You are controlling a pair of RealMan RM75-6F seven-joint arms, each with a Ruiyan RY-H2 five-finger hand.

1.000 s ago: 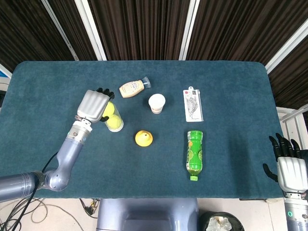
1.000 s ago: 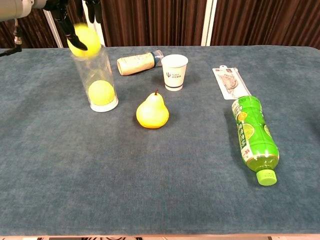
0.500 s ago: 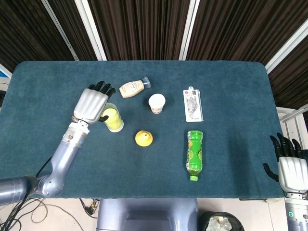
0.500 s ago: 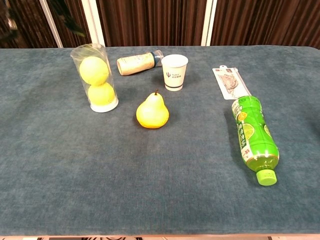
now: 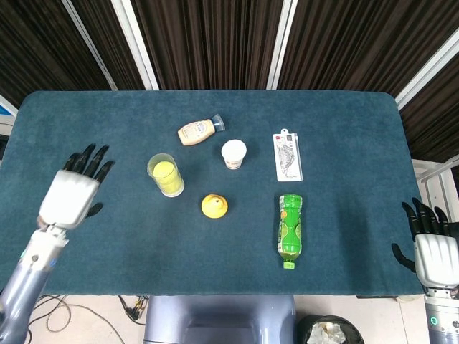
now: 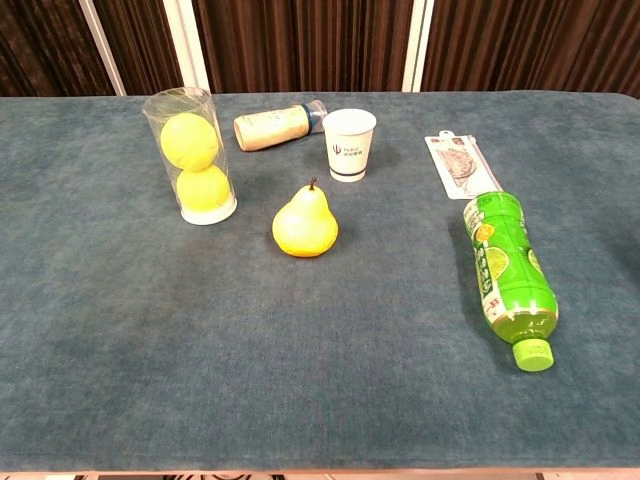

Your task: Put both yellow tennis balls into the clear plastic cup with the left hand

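Note:
The clear plastic cup [image 6: 168, 108] stands upright on the table's left half, with two yellow tennis balls stacked inside: one on top [image 6: 189, 140] and one below [image 6: 203, 186]. From above, the cup [image 5: 170, 188] shows the top ball [image 5: 164, 172] through its mouth. My left hand [image 5: 72, 196] hangs well to the left of the cup, fingers spread, holding nothing. At the lower right corner of the head view, off the table's edge, my right hand [image 5: 432, 249] is empty with fingers apart. The chest view shows neither hand.
A yellow pear [image 6: 305, 225] sits right of the cup. A white paper cup [image 6: 349, 144] and a lying sauce bottle [image 6: 272, 126] are behind it. A green bottle [image 6: 508, 274] lies at the right, with a flat packet [image 6: 460, 165] beyond it.
My left hand let the second ball drop into the cup, then pulled away left and toward the table's near edge, fingers spreading. The right hand stayed put.

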